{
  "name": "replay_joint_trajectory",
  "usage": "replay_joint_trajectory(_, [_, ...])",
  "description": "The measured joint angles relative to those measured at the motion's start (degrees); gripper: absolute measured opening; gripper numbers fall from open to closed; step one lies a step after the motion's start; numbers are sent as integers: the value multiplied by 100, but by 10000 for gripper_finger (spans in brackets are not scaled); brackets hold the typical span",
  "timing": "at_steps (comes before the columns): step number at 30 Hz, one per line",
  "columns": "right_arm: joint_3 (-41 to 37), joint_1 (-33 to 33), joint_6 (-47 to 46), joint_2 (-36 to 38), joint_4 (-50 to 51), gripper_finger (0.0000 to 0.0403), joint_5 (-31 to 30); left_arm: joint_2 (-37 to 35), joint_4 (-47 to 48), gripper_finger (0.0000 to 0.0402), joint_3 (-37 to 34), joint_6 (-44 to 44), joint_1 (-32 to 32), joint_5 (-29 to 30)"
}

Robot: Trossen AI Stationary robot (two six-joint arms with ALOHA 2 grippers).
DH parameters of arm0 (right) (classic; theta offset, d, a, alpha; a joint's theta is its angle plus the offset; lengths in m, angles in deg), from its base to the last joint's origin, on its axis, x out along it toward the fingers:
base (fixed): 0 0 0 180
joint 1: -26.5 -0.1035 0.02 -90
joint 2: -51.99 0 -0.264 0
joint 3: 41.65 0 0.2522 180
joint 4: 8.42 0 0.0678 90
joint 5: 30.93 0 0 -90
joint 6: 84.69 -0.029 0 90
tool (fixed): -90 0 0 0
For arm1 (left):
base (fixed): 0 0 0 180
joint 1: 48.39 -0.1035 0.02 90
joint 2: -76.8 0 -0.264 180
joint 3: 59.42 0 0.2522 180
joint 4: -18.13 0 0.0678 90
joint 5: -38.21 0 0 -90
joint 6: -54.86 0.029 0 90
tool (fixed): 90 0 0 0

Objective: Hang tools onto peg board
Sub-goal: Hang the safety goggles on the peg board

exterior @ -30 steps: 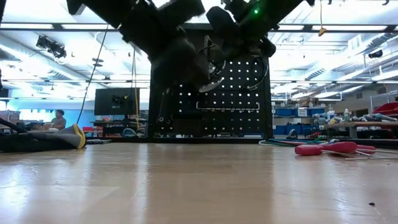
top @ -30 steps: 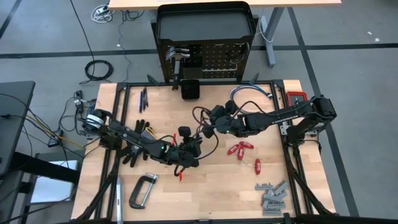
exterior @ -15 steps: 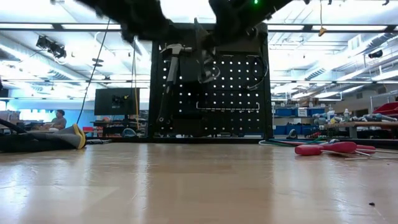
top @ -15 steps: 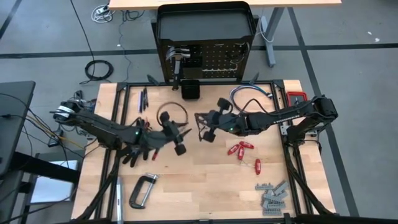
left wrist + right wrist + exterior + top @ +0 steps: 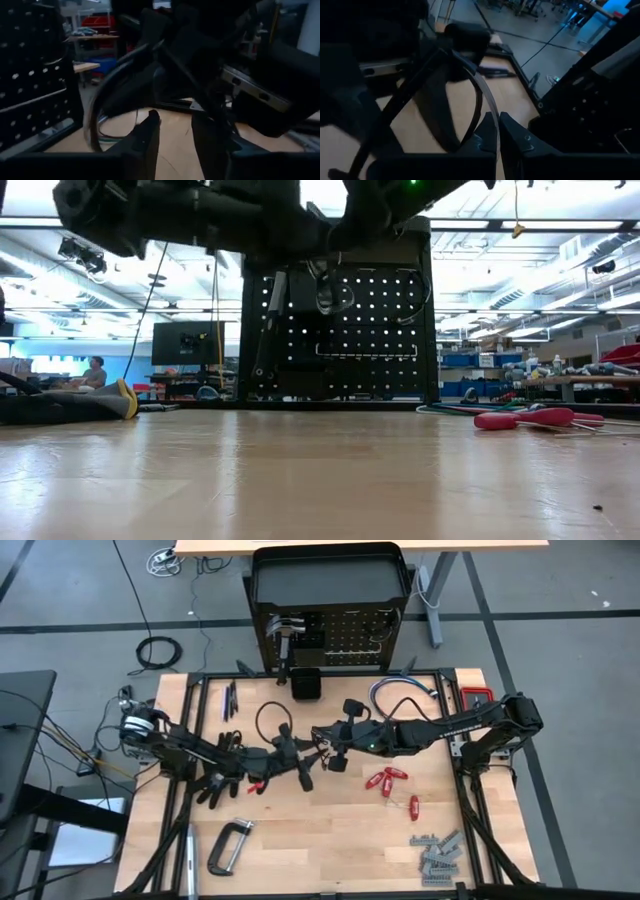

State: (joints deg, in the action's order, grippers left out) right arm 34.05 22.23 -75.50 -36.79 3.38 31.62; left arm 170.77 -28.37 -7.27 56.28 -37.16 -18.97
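The right gripper's fingers (image 5: 516, 136) are clenched on the thin black-framed glasses (image 5: 275, 722), a slim arc of the frame pinched between their tips. The left gripper's fingers (image 5: 148, 136) stand apart, with bare wood showing through the gap. Both the left gripper (image 5: 297, 766) and the right gripper (image 5: 326, 741) hang above mid-table, out in front of the upright black perforated metal peg board (image 5: 345, 638), tips close together, and the glasses are raised off the wood between them. The light wooden table (image 5: 340, 840) meets the peg board's foot along one edge, and black frame rails run down its two side edges. The widest bare stretch lies on the far side of the grippers from the peg board, between the grey metal C-clamp (image 5: 230, 845) and the heap of grey metal pieces (image 5: 437, 855) at the edge opposite the board. Several red-handled drivers (image 5: 386, 779) lie between that heap and the right gripper. A black work glove (image 5: 214, 786) lies under the left arm. A steel-headed hammer (image 5: 285, 632) hangs on the peg board towards its left-arm end. A small black open-topped box (image 5: 306, 684) stands against the board's foot just below the hammer; its inside is too dark to tell what it holds. A bundle of blue-white cables (image 5: 405, 690) curls near the board's other end. The black tray (image 5: 330, 580) caps the stand behind the board.
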Motion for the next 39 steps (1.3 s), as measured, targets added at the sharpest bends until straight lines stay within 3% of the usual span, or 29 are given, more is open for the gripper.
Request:
replay_joint_trajectory(8, [11, 171, -74, 0, 509, 13, 88, -438, 17, 99, -65, 677, 442, -157])
replay_joint_trajectory(13, [10, 188, -53, 4, 452, 13, 149, -801, 246, 95, -70, 908, 633, 72])
replay_joint_trajectory(19, [-2, 343, -383, -15, 509, 13, -8, -1101, 909, 95, -50, 824, 965, 301])
replay_joint_trajectory(24, [-4, 465, -598, -13, 412, 13, -10, -869, 1180, 95, -52, 259, 1121, 544])
replay_joint_trajectory(29, [-4, 474, -874, -9, 363, 13, -221, -612, 1038, 95, -52, -56, 1044, 1012])
replay_joint_trajectory(34, [-4, 487, -966, -11, 507, 13, -415, -575, 616, 95, -52, -186, 820, 1005])
replay_joint_trajectory(39, [-4, 524, -1022, -13, 511, 13, -465, -544, 991, 95, -52, -357, 381, 743])
